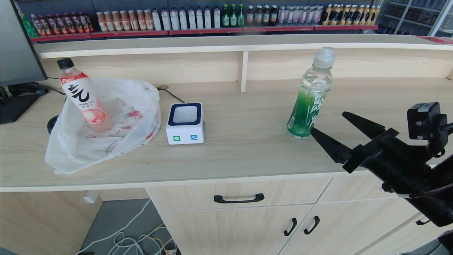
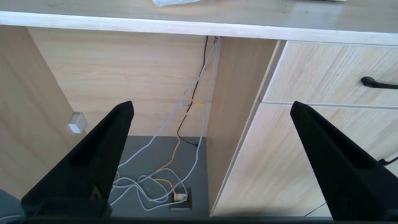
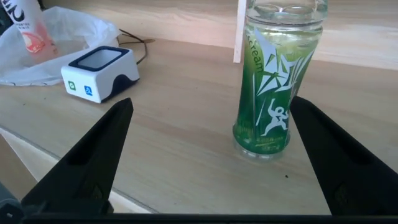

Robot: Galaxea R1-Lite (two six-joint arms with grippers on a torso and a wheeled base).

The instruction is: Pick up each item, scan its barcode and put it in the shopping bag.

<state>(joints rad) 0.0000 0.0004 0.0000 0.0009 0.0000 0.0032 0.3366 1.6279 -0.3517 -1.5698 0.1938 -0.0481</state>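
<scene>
- Head view: green bottle (image 1: 309, 102) stands upright on the counter (image 1: 240, 156), right of centre, cap on.
- Right pincer (image 1: 329, 122) comes in from the near right, low over the counter, its fingers spread wide and pinching nothing. The left fingertip sits just beside the green bottle's base; contact looks unlikely, but this angle can't settle it.
- Scanner (image 1: 185, 123), a white box with a dark-framed window on top, sits mid-counter, well left of the green bottle.
- Shopping bag (image 1: 138, 102), thin white plastic, lies open just left of the scanner. Pink bottle (image 1: 86, 101) stands in it, tilted, black cap toward the far left.
- Monitor (image 1: 17, 42) is at the far left edge; a shelf (image 1: 198, 31) of drinks runs along the back wall.
- Left wrist view: left pincer (image 2: 211, 106) is spread and holds nothing. It sits below the counter edge, facing the cabinet front (image 2: 311, 124). Cables (image 2: 168, 174) trail on the floor in the open bay; a drawer handle (image 2: 379, 83) shows to one side.
- Right wrist view: right pincer (image 3: 211, 102) has its fingers wide apart. The green bottle (image 3: 273, 93) stands upright just beyond the tips, closer to one finger than the other.
- Scanner (image 3: 99, 73), shopping bag (image 3: 68, 37) and pink bottle (image 3: 28, 28) sit farther off along the counter.
</scene>
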